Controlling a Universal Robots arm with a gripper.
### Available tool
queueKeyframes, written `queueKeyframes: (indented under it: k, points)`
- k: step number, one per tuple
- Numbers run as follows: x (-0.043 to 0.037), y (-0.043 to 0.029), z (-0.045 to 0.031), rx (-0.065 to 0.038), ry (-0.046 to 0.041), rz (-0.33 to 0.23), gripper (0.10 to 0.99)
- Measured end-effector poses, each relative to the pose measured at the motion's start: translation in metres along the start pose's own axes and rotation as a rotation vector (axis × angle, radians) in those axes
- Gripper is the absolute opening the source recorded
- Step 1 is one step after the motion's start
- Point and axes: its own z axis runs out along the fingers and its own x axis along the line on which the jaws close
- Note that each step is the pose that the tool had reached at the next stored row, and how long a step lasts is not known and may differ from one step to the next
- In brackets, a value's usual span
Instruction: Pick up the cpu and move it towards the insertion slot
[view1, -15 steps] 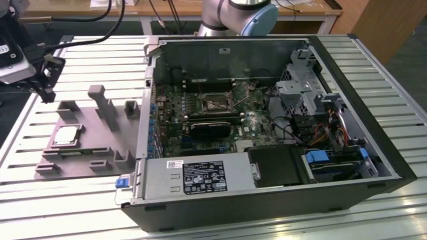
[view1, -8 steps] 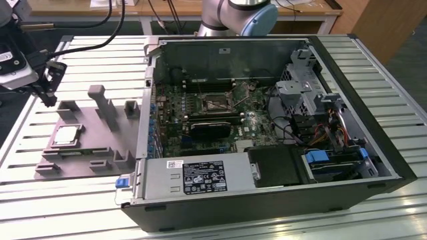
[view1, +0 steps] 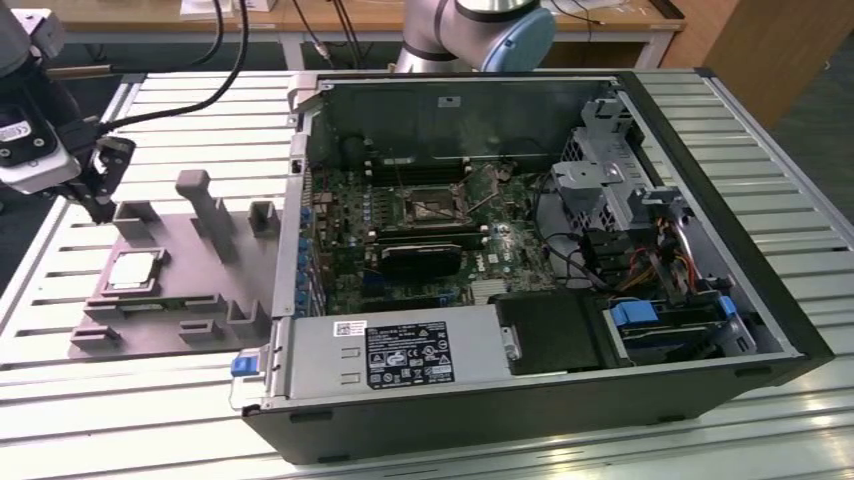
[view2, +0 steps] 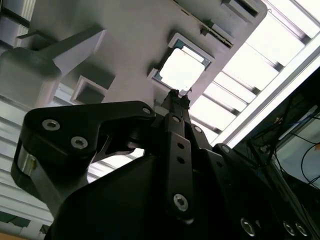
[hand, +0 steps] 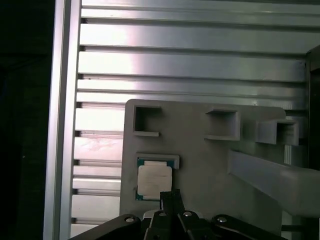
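Shows the black gripper (view1: 100, 210) at the exterior view's left, fingers pressed together and pinching nothing. Hangs over the far left corner of a grey plastic fixture plate (view1: 200, 285), clear of its surface. Appears in both wrist views too, with the closed tips (view2: 177, 95) (hand: 170, 196) pointing down toward the cpu.

Places the cpu (view1: 134, 270) flat in a shallow square pocket on the left part of that plate, silvery top up, just nearer than the gripper and not touched by it. Appears in both wrist views (view2: 182, 69) (hand: 154, 181) as a pale square close beyond the fingertips.

Carries one upright post and several open square pockets on the plate (hand: 200, 165) (view2: 130, 35), which rests on a table of aluminium slats (view1: 80, 400) (hand: 190, 65).

Sets an open black computer case (view1: 534, 420) just to the plate's right, lying on its side. Holds a green circuit board (view1: 507, 250) inside, with the insertion slot (view1: 430, 200) in its far middle part, well apart from the cpu. Puts a black heatsink block (view1: 414, 258) just nearer than the slot, and a silver labelled box (view1: 387, 355) along the near edge.
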Motion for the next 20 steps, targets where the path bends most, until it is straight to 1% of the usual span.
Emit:
queueKeyframes:
  k: [6,16,18,20]
  points:
    - [0.0037,-0.0031,0.0107,0.000,-0.0002,0.000,0.102]
    - [0.0077,-0.0072,0.0283,0.000,-0.0012,0.000,0.102]
    - [0.0088,-0.0079,0.0312,0.000,-0.0029,0.000,0.102]
    - [0.0103,-0.0084,0.0338,0.000,-0.0070,0.000,0.102]
